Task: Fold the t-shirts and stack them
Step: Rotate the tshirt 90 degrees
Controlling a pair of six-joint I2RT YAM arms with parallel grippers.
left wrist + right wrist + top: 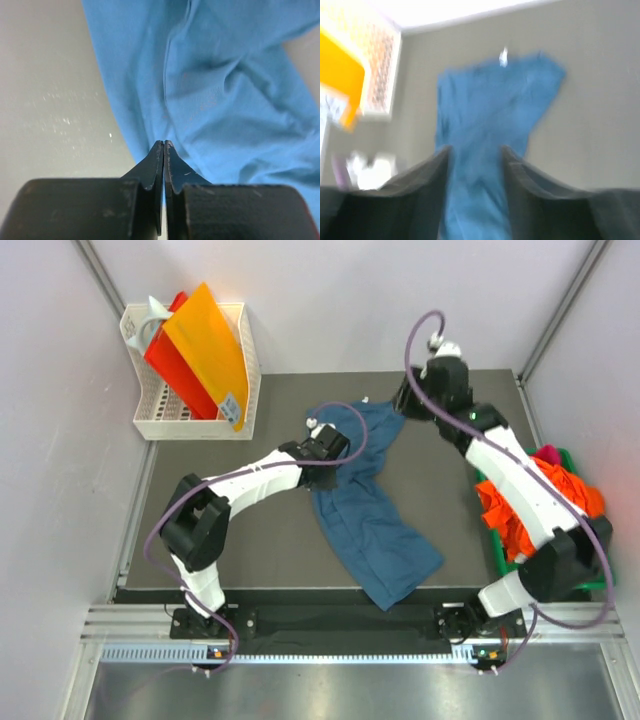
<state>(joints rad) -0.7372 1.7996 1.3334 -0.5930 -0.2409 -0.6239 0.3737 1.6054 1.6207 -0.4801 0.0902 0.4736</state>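
A dark teal-blue t-shirt (372,525) lies twisted and rumpled across the dark mat. My left gripper (336,452) sits at its left edge; in the left wrist view the jaws (164,143) are shut, and the cloth (225,90) creases run straight into the tips. My right gripper (405,402) hovers at the shirt's far corner. In the blurred right wrist view it (475,148) stands open, and the shirt (490,105) shows between the fingers, lying on the mat beyond them. Orange (515,520) and magenta (548,453) t-shirts are bunched at the right.
The bunched shirts lie in a green tray (600,586) at the mat's right edge, under my right arm. A white mesh basket (160,422) holding orange and red sheets stands at the back left. Walls close in on both sides.
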